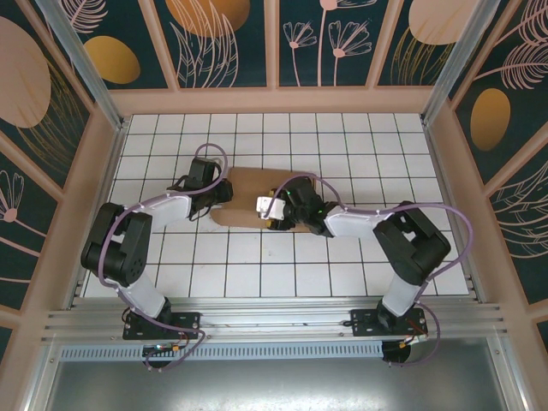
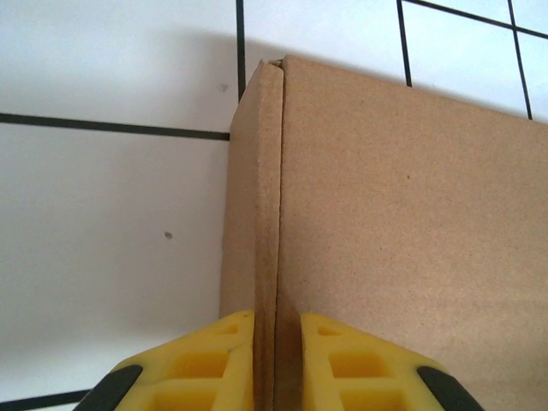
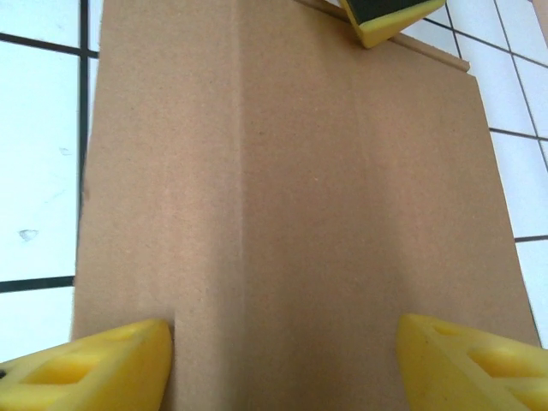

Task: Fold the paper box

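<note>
The paper box (image 1: pixel 248 193) lies flat on the white tiled table (image 1: pixel 342 274), about in the middle of it. The left gripper (image 2: pixel 276 364) is at the left end of the box. Its yellow fingers (image 2: pixel 227 364) are pressed close together with a thin side wall of the box pinched between them. The right gripper (image 3: pixel 282 364) is over the top of the box, near its middle. Its fingers (image 3: pixel 94 368) are spread wide and pinch nothing, and I cannot tell if they touch the cardboard. The step looks like closing up the left side wall. To do it well, I think the left gripper should hold that wall tight and stand it straight up beside the box top, so the edges line up. The right gripper should push down softly on the top, so the box does not slide or pop open. Go slowly, because thin cardboard can bend in the wrong place if it is pulled hard.
</note>
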{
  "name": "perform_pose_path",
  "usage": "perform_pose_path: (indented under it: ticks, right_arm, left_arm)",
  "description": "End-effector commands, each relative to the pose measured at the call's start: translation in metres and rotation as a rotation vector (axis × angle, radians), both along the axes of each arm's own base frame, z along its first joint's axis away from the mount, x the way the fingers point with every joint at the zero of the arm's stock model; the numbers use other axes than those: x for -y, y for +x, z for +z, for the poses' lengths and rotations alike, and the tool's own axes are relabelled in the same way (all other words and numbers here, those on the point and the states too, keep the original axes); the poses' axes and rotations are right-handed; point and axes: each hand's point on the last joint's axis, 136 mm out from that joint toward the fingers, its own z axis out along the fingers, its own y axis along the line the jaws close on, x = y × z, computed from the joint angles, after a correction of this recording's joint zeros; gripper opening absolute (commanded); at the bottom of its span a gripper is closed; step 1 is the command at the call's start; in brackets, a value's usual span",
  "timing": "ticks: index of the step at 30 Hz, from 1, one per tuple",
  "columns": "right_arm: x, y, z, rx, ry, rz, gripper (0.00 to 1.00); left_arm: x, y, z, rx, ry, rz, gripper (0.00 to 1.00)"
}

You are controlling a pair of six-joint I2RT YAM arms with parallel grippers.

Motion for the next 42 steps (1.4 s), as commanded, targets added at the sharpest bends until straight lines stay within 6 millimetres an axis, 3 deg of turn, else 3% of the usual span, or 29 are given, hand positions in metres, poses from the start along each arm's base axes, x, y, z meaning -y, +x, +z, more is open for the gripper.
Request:
perform_pose_path:
  ticks: [1,6,11,15,21,23,25,27,32,36,38,42]
  right_arm:
    - [0.005,0.015,-0.025,0.108,-0.131,-0.030,0.66]
    - [0.011,0.014,-0.038,0.212,-0.187,-0.029,0.54]
    - [0.012,0.014,-0.044,0.208,-0.199,-0.026,0.33]
    - [0.011,0.011,-0.051,0.169,-0.210,-0.019,0.25]
    - [0.009,0.006,-0.054,0.139,-0.195,-0.011,0.25]
    - [0.008,0.005,-0.053,0.134,-0.188,-0.011,0.25]
    - [0.007,0.005,-0.051,0.133,-0.178,-0.013,0.25]
    - [0.005,0.005,-0.051,0.132,-0.172,-0.016,0.24]
    - [0.000,0.001,-0.048,0.118,-0.148,-0.014,0.24]
    - [-0.002,0.001,-0.043,0.109,-0.124,-0.023,0.24]
    - [-0.001,0.003,-0.037,0.108,-0.103,-0.039,0.25]
    - [-0.005,0.003,-0.022,0.102,-0.044,-0.052,0.27]
  left_arm:
    - [-0.008,-0.024,-0.037,-0.131,0.069,-0.022,0.15]
    - [-0.007,-0.025,-0.038,-0.132,0.066,-0.034,0.14]
    - [-0.006,-0.024,-0.036,-0.126,0.064,-0.042,0.13]
    - [-0.008,-0.018,-0.025,-0.099,0.075,-0.028,0.13]
    - [-0.016,0.003,0.052,0.058,0.063,0.053,0.21]
    - [-0.007,0.006,0.076,0.089,-0.014,0.057,0.21]
    - [0.013,0.003,0.085,0.075,-0.148,0.029,0.21]
    - [0.038,-0.003,0.083,0.018,-0.274,-0.027,0.21]
    - [0.069,-0.012,0.057,-0.067,-0.349,-0.071,0.20]
    - [0.077,-0.013,0.036,-0.120,-0.373,-0.063,0.19]
    - [0.072,-0.022,0.004,-0.181,-0.353,-0.034,0.18]
    - [0.071,-0.032,-0.019,-0.237,-0.359,-0.026,0.16]
